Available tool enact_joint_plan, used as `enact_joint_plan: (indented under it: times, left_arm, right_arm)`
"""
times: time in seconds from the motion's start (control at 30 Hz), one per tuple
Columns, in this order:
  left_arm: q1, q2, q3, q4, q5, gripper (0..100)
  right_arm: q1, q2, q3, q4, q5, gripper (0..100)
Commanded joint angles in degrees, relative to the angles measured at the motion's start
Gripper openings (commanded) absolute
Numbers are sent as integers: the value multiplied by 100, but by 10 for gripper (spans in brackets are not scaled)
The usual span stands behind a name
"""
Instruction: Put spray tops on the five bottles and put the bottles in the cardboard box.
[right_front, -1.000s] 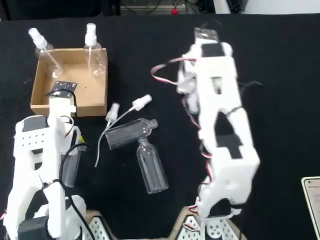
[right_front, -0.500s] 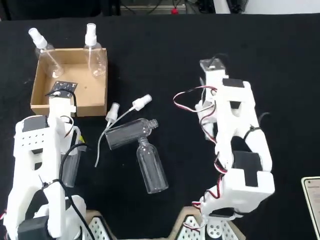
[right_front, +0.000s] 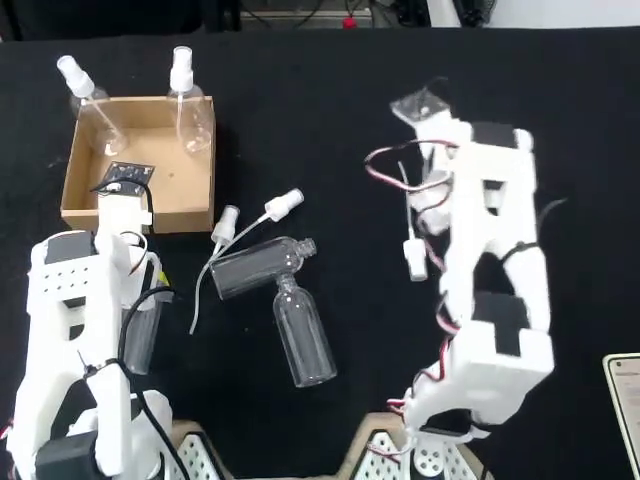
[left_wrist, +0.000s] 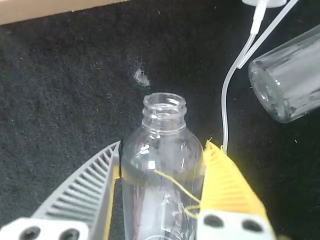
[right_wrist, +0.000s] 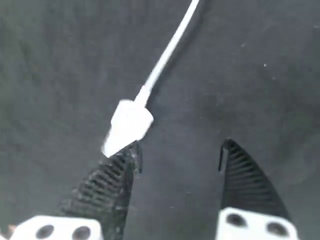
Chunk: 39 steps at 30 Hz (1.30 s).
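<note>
- The cardboard box (right_front: 140, 170) sits at the upper left of the high view on the black table (right_front: 300, 80).
- Two capped bottles stand at the box's far edge, one at its left corner (right_front: 88, 105) and one at its right corner (right_front: 190, 110), each with a white spray top on.
- The left arm (right_front: 70, 300) lies along the lower left of the high view, just below the box.
- The left gripper (left_wrist: 163, 150) has its grey and yellow fingers closed narrowly on an open bottle (left_wrist: 164, 117), one finger on each side of the clear body. The neck has no top.
- Two more uncapped bottles lie on their sides in the middle of the high view, one (right_front: 255, 265) above the other (right_front: 305, 335), with their necks close together.
- Two loose spray tops (right_front: 228, 225) (right_front: 285, 205) lie just above those bottles, with their thin tubes trailing down to the left.
- The right arm (right_front: 490, 260) stands at the right of the high view.
- The right gripper (right_wrist: 180, 147) has its black fingers spread wide. A third spray top (right_wrist: 127, 125) lies at the tip of one finger, not between the two.
- In the high view that spray top (right_front: 413, 255) is just left of the right arm, with its tube pointing up the frame.
</note>
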Motion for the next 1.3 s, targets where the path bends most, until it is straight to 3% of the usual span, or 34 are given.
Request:
enact_joint_plan:
  times: [0.0, 0.17, 0.4, 0.57, 0.67, 0.83, 0.9, 0.97, 1.13, 1.27]
  left_arm:
    - [-48, -185, -57, -97, 18, 65]
    - [-48, -185, -57, -97, 18, 65]
    - [-48, -185, -57, -97, 18, 65]
    - [-40, -185, -57, -97, 18, 65]
    - [-40, -185, -57, -97, 18, 65]
    - [-40, -185, -57, -97, 18, 65]
    - [-40, -185, -57, -97, 18, 65]
    - [-40, -185, -57, -97, 18, 65]
    - [-40, -185, -57, -97, 18, 65]
    - [-13, -185, -57, -105, 18, 65]
  right_arm:
    - [422, 426, -84, -378, 1881, 191]
    - [369, 945, -4, -571, 2084, 203]
    - [-853, 708, -4, -457, 35, 232]
    - [-1319, 620, -40, -677, -431, 232]
    - [-1345, 479, -92, -747, -18, 232]
    - [-1213, 365, -119, -422, 2048, 229]
    - [-1301, 356, -189, -44, 1925, 227]
    - [-1433, 286, -365, 264, 1240, 227]
    - [-1451, 119, -637, 932, -2013, 231]
    - [-1538, 84, -215, 1055, -3086, 284]
